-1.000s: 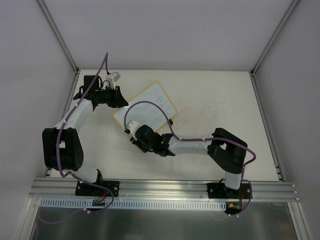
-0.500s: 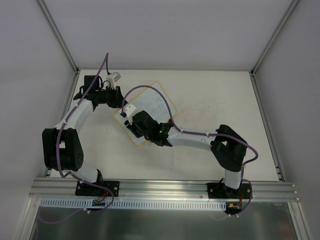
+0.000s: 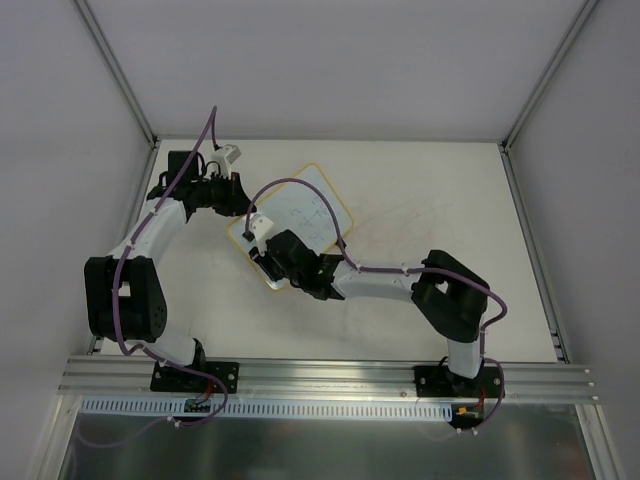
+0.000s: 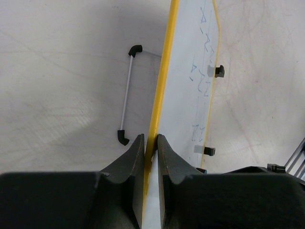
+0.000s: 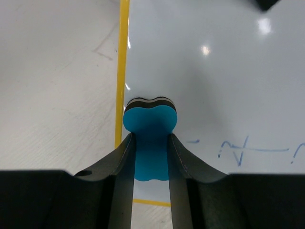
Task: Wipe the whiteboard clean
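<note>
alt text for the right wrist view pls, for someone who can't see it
The right gripper is shut on a blue eraser, whose dark-edged end meets the whiteboard just inside its yellow rim. Faint blue marks show on the board to the right of the fingers, and the pale table lies left of the rim.

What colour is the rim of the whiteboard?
The whiteboard rim is yellow; the left wrist view shows it best.

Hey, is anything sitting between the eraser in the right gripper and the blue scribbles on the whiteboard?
Nothing visible. The right gripper holds the eraser against the whiteboard near its edge, and only bare board lies between it and the scribbles.
</note>
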